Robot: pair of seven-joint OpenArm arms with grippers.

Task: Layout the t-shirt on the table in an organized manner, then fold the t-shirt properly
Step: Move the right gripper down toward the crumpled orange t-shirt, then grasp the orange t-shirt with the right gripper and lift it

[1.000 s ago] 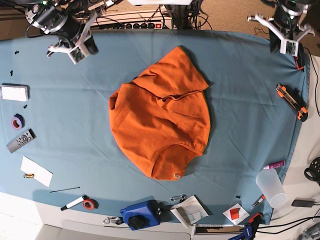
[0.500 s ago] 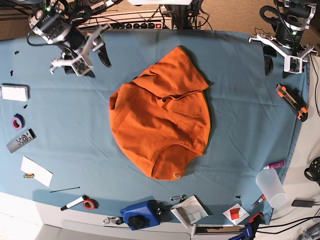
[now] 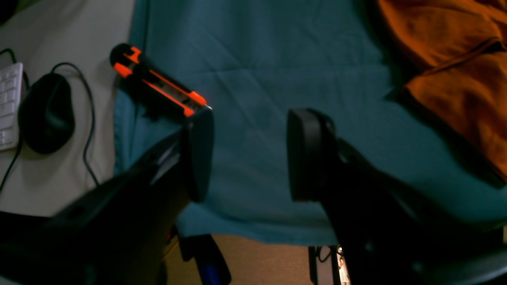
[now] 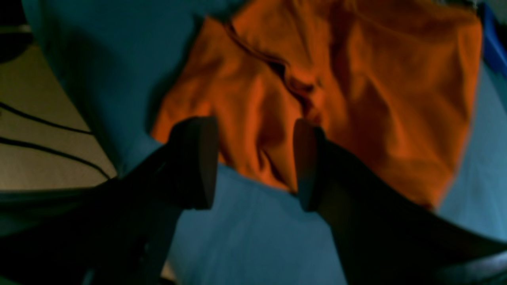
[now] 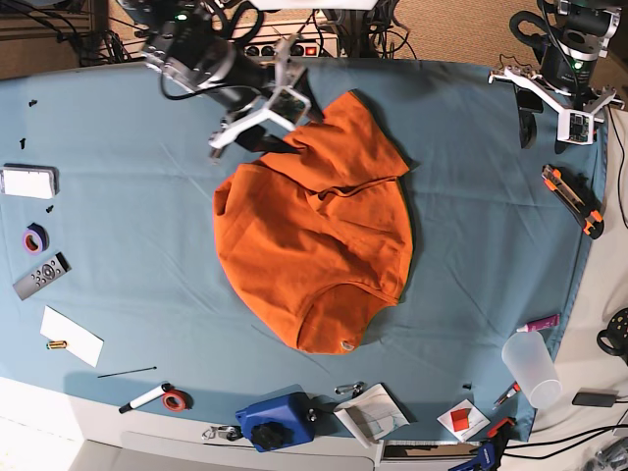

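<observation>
The orange t-shirt (image 5: 314,235) lies crumpled in a rounded heap in the middle of the teal table (image 5: 471,245), its collar toward the near edge. My right gripper (image 5: 270,128) hovers open at the shirt's far-left edge. The right wrist view shows its fingers spread over a creased fold of the t-shirt (image 4: 356,99), with nothing held in the right gripper (image 4: 253,164). My left gripper (image 5: 545,134) hangs open at the far right corner, well away from the cloth. In the left wrist view, the left gripper (image 3: 249,154) is empty above bare table (image 3: 257,59), with the t-shirt (image 3: 455,59) at the upper right.
An orange-black utility knife (image 5: 572,199) lies near the right edge, close to my left gripper (image 3: 158,83). A plastic cup (image 5: 531,368), blue box (image 5: 275,420) and marker (image 5: 147,396) line the front. A remote (image 5: 41,276), tape roll (image 5: 35,238) and white box (image 5: 27,182) sit at the left.
Both grippers went from shut to open. My right arm swept from the far left corner rightward to the shirt's far edge. My left arm shifted slightly, then held still.
</observation>
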